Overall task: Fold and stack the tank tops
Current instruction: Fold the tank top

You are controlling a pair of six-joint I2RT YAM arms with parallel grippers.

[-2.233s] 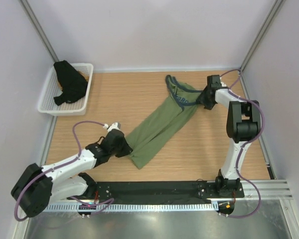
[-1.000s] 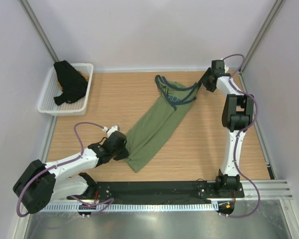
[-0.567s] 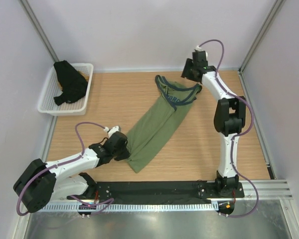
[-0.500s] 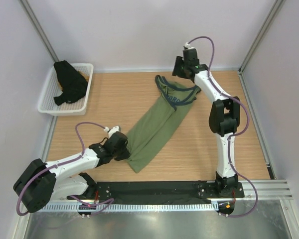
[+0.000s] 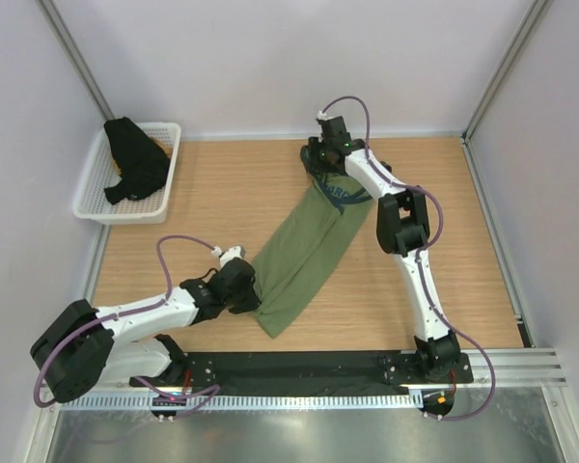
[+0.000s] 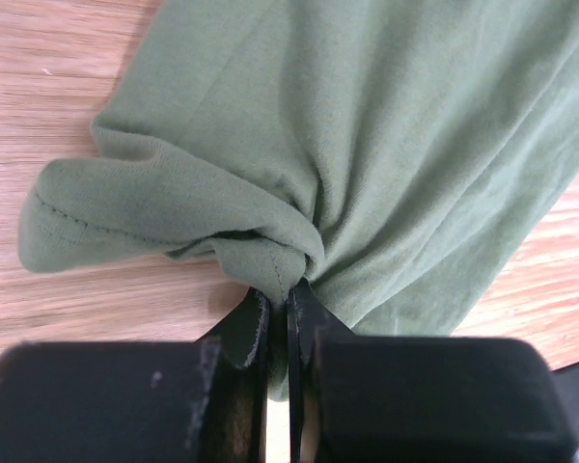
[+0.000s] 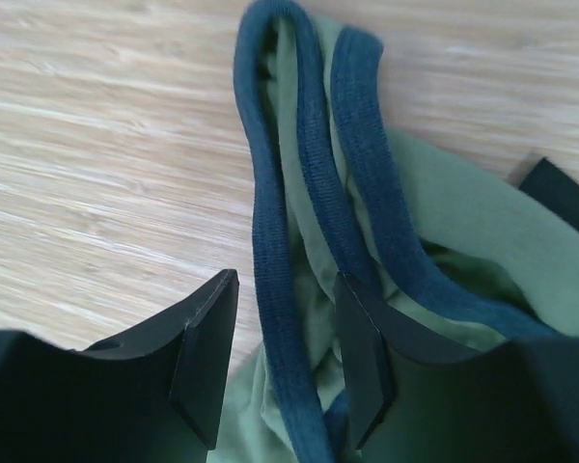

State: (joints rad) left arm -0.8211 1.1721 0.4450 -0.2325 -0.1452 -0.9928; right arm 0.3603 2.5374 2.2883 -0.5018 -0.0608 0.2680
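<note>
- From above, shows a light wood-grain surface [image 5: 203, 212] closed in by pale lilac walls [image 5: 270, 68] at 9, 12 and 3 o'clock, with grey metal posts [image 5: 77, 66] rising at the far corners.
- Adds a black base plate [image 5: 299, 367] along the 6 o'clock edge, and a brushed metal sheet [image 5: 299, 439] nearer than that.
- Places the olive green tank top [image 5: 304, 251] across the middle of the surface as a long slanted band, navy-trimmed neck toward 12 o'clock, hem toward 7 o'clock.
- Puts the white mesh basket [image 5: 116, 218] at 10 o'clock beside the left wall, with the black tank top [image 5: 135, 169] heaped inside it.
- Finds the left pincer [image 5: 254, 297] at the hem's corner at 7 o'clock, and the right pincer [image 5: 314, 159] over the neck end at 12 o'clock, its arm stretched far across.
- From the left wrist, shows that pincer clenched on a bunched fold of the olive hem, fingers pressed nearly together, cloth fanning away toward 12 and 2 o'clock; leaves bare wood grain at 9 and 4 o'clock.
- From the right wrist, shows that pincer released, fingers parted, with a navy strap [image 7: 270, 241] running between them from 6 toward 12 o'clock and not pinched; sets olive cloth at 4 o'clock and pale bare wood from 9 round to 12 o'clock.
</note>
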